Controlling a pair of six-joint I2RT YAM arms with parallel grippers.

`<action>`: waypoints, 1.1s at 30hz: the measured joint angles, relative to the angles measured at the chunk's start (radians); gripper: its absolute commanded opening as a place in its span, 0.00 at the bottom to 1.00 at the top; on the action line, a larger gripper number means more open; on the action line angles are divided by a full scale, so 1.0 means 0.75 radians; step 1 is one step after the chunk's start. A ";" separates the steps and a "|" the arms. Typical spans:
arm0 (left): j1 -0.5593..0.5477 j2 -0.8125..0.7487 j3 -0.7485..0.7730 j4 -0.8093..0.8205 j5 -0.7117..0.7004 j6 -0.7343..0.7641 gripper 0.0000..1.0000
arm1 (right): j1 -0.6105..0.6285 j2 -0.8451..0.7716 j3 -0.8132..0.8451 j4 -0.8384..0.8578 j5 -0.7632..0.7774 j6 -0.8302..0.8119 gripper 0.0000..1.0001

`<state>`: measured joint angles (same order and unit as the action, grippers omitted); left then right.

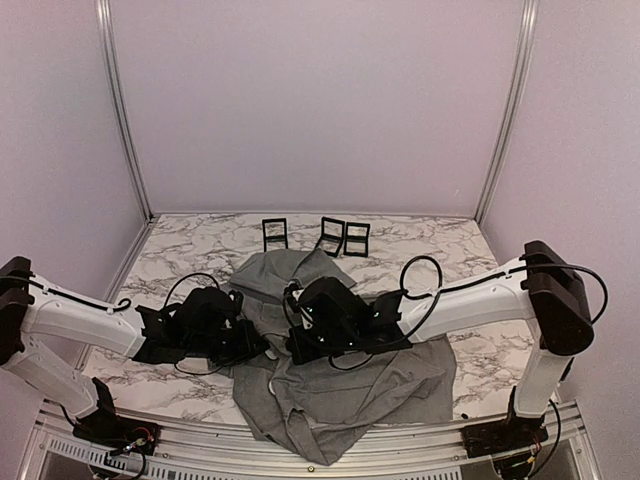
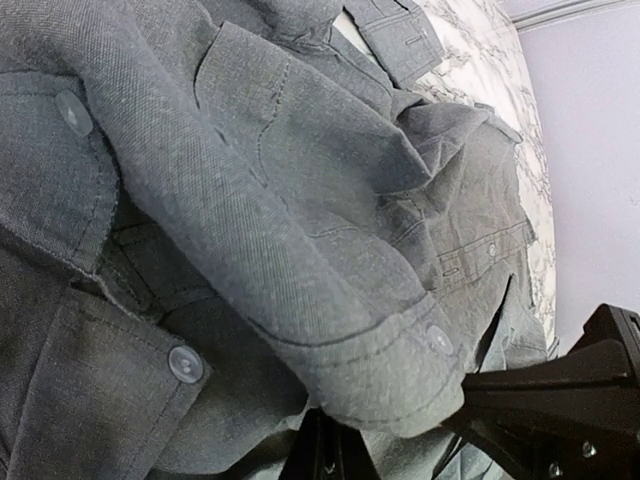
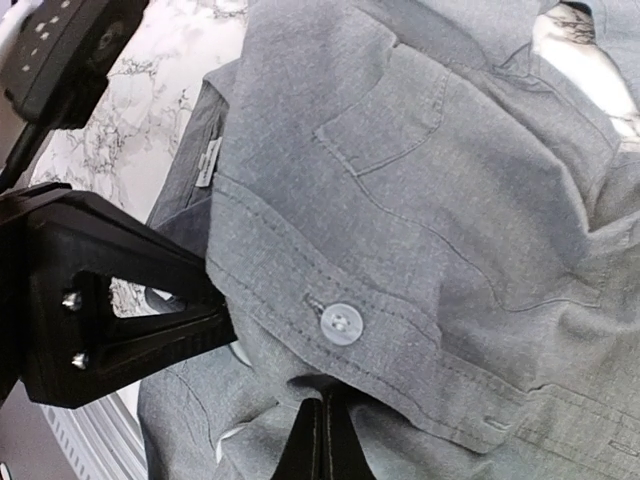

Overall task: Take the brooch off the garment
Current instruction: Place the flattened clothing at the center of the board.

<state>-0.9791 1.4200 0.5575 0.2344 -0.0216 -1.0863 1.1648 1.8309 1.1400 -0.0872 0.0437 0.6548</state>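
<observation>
My left gripper (image 2: 325,455) and right gripper (image 3: 322,440) are pinched together, seemingly on the shirt (image 1: 340,390). It's limp and light; I'd hold thick seams.

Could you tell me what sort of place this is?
Probably a lab robot cell: plain walls in aluminium framing, a marble-patterned table, and a bolted-down left arm and right arm over a shirt.

Three small black frames (image 1: 331,236) upright near the far edge of a marble-veined table (image 1: 190,250)
</observation>
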 measured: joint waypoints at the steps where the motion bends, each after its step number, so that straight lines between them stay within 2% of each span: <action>1: 0.006 -0.009 0.000 0.000 0.013 0.014 0.00 | -0.013 0.000 0.000 0.000 -0.001 -0.002 0.00; 13: 0.097 -0.035 0.032 -0.026 0.198 0.174 0.00 | -0.124 0.005 0.001 -0.028 -0.021 -0.064 0.00; 29: 0.166 -0.021 0.023 0.065 0.384 0.205 0.00 | -0.155 0.028 0.004 -0.037 -0.048 -0.149 0.00; 33: 0.167 0.033 0.054 0.026 0.392 0.211 0.00 | -0.155 0.026 0.010 -0.056 -0.045 -0.188 0.20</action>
<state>-0.8539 1.4445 0.5980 0.2543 0.2722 -0.9283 1.0489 1.8503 1.1477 -0.1295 0.0097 0.5137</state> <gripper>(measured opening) 0.012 0.081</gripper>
